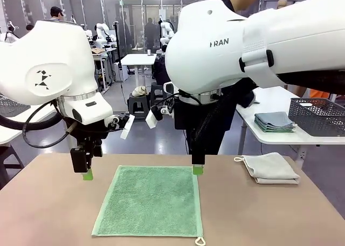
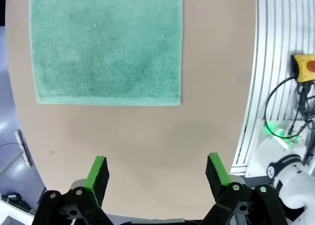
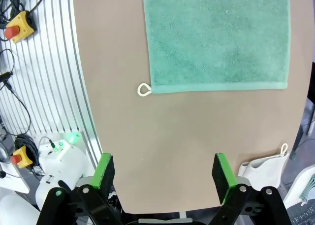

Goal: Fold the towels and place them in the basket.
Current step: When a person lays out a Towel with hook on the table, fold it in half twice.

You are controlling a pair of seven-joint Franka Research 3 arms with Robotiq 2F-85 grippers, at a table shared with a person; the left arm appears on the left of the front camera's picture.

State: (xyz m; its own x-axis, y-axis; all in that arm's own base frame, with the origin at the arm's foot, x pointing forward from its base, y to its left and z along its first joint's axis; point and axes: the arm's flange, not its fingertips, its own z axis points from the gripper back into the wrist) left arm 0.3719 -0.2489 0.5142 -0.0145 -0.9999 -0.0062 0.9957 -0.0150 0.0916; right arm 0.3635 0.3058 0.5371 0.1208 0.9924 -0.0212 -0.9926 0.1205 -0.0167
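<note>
Front view shows the green towel [image 1: 148, 200] spread flat at lower centre of the frame on the table [image 1: 48, 213], its loop [image 1: 200, 240] at the bottom right corner; the cream towel [image 1: 271, 168] lies folded at centre right. We locate the dark grey basket [image 1: 318, 117] on a second table [image 1: 272, 100] at the right edge. The left gripper [image 1: 86, 168] hangs left of the green towel's upper left corner, the right gripper [image 1: 198, 168] at its upper right corner. Both wrist views show the jaws spread wide and empty, over bare tabletop apart from the towel. We judge the step to be taking hold for the first fold. Bring each gripper onto a corner of one shared edge, pinch the single layer, lift evenly, and lay edge on edge squarely.
</note>
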